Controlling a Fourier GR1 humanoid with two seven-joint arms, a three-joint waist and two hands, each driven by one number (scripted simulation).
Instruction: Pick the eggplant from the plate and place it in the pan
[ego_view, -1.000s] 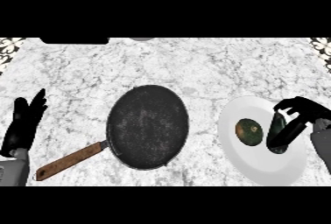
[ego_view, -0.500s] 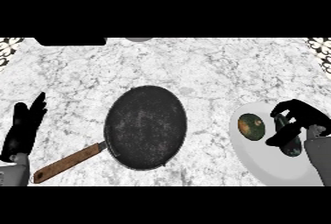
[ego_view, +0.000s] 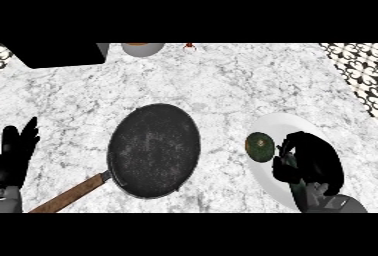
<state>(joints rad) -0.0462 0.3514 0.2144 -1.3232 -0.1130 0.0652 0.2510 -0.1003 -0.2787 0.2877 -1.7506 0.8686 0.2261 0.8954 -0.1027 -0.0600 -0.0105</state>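
One eggplant (ego_view: 260, 146), dark and elongated as the earlier head views show it, is at the right hand over the white plate (ego_view: 275, 124), beside a round green item. The right hand (ego_view: 310, 162) sits over the plate just beside the round item on its right, fingers and thumb curled inward; a greenish sliver shows between them, but whether they already pinch part of the eggplant or merely close next to it cannot be told from this angle. The step in hand looks like the grasp itself. To do it well, the robot would want the fingers and thumb on opposite sides of the eggplant's body rather than on its edge, so that the elongated shape does not roll away across the smooth plate, and it would want to lift straight up clear of the rim before travelling left. The black pan (ego_view: 153, 150) rests well to the left of the plate on the marble counter (ego_view: 221, 80), its wooden handle (ego_view: 70, 193) pointing toward the lower left, its dark bed bare. The left hand (ego_view: 18, 152) rests at the view's left edge, fingers straight and up, holding nothing.
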